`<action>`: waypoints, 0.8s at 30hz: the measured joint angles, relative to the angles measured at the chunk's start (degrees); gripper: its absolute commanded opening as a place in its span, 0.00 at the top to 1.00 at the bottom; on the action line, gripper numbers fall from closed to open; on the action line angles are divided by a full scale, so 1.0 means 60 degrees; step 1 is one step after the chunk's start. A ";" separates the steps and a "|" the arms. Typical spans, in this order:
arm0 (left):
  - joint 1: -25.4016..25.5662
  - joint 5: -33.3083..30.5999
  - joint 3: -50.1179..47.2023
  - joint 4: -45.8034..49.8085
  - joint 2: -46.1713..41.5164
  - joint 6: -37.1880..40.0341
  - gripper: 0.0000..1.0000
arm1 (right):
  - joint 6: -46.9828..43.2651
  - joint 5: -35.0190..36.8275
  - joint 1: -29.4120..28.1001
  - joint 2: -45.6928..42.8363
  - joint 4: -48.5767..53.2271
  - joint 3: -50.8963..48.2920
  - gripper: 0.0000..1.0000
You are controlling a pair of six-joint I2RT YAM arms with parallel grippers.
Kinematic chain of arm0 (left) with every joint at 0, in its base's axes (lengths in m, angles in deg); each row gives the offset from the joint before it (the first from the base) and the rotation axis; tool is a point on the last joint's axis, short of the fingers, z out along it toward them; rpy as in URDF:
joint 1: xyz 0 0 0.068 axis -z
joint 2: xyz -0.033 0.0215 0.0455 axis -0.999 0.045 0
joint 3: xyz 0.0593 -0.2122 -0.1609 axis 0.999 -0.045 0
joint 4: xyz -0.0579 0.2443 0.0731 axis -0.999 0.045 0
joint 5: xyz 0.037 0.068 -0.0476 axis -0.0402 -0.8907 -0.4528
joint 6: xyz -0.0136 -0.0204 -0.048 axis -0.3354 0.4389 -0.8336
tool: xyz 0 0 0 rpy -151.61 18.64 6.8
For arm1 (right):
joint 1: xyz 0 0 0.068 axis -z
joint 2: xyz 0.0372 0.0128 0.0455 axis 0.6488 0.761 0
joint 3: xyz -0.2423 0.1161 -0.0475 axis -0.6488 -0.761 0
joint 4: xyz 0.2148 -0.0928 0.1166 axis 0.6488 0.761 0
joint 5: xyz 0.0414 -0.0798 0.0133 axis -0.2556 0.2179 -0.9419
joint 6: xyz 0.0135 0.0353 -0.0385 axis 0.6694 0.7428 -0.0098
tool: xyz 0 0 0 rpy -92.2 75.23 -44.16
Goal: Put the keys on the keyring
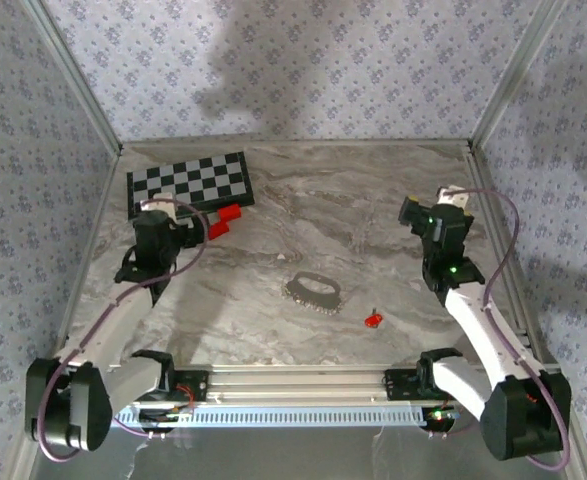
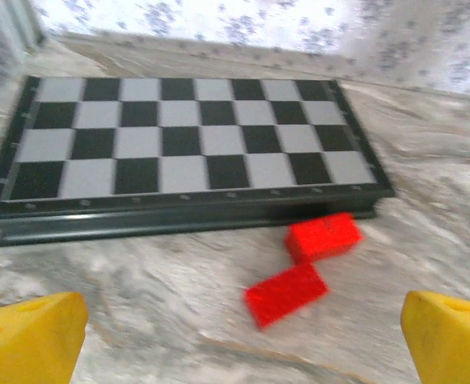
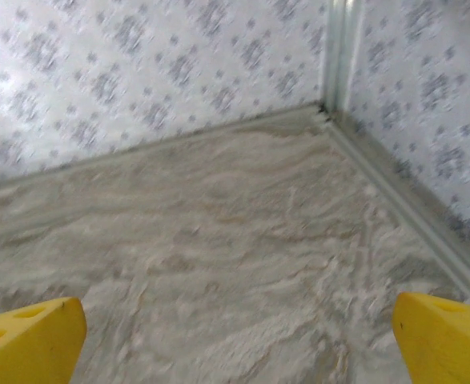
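The keyring (image 1: 313, 291), a thin silvery oval loop with jagged bits along its edge, lies flat on the marble table near the middle front. One tiny red key (image 1: 373, 320) lies just to its right, apart from it. My left gripper (image 1: 171, 224) hovers at the left rear, far from both; in the left wrist view the left gripper (image 2: 239, 344) is open, its yellow fingertips (image 2: 30, 336) wide apart with nothing between them. My right gripper (image 1: 435, 216) is at the right rear. The right gripper (image 3: 239, 340) is open too, over bare table.
A black-and-white chessboard (image 1: 188, 180) (image 2: 178, 136) lies at the back left. Two red rectangular blocks (image 1: 223, 220) sit at its near right corner, one (image 2: 324, 236) against the board, the other (image 2: 287, 293) closer to my left gripper. Patterned walls enclose the table; a wall corner (image 3: 331, 112) faces the right gripper.
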 measured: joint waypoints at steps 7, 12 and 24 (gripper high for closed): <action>0.1927 0.1654 0.1395 0.2510 0.0215 -0.0874 0.00 | 0.0291 -0.1453 -0.1133 -0.0310 0.2721 0.0364 0.00; 0.3140 0.2809 0.1483 0.3308 0.0678 -0.0976 0.00 | 0.0463 -0.2718 -0.1723 -0.0415 0.3916 0.0554 0.00; 0.4612 0.4583 0.1483 0.2867 0.2335 -0.1162 0.06 | 0.1537 -0.4739 -0.2466 -0.1512 0.5340 -0.0302 0.03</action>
